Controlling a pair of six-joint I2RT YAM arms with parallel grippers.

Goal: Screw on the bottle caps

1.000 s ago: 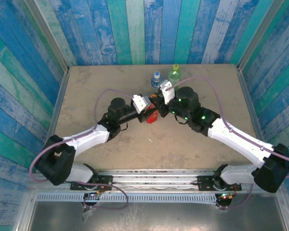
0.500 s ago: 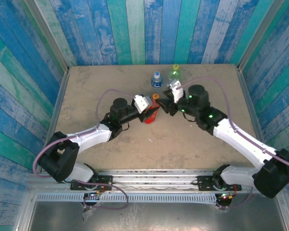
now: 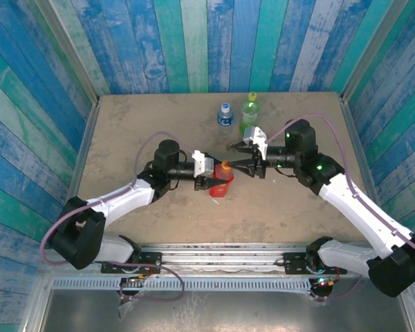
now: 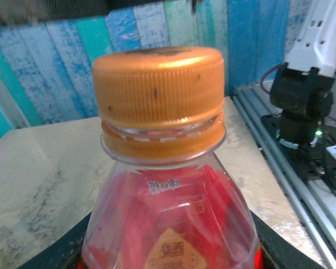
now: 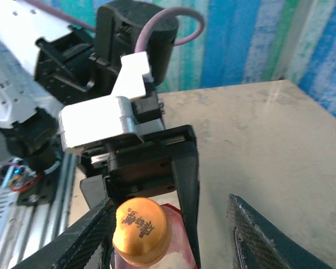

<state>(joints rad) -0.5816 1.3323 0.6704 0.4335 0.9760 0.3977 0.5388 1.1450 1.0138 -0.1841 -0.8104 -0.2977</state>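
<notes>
Landmark: red bottle (image 3: 220, 183), about mid-table (image 3: 124, 131), roughly upright. I cannot tell whether its base rests on the surface.

Orange cap (image 4: 158, 89): sits on the neck of the red bottle and looks level in the left wrist view, with the orange collar ring just beneath it. How tightly it is screwed down cannot be judged.

Left gripper (image 3: 216, 181): reaches the red bottle from the left and is clamped on its body below the shoulder. Dark fingers (image 4: 64, 249) show on either side of the bottle.

Right gripper (image 3: 233, 156): comes at the red bottle from the right at cap height, jaws apart. In the right wrist view the cap lies between the two fingers (image 5: 252, 232), nearer the left-hand one and well clear of the other. Contact with the nearer finger cannot be confirmed.

Clear bottle (image 3: 225, 115): behind the red bottle, toward the plank wall (image 3: 207, 41). It is upright with a pale cap (image 3: 225, 107) on.

Green bottle (image 3: 249, 112): behind the red bottle and to its right, just beside the clear bottle. It is upright with a green cap (image 3: 252, 96) on.

Both rear bottles: apart from the grippers.
</notes>
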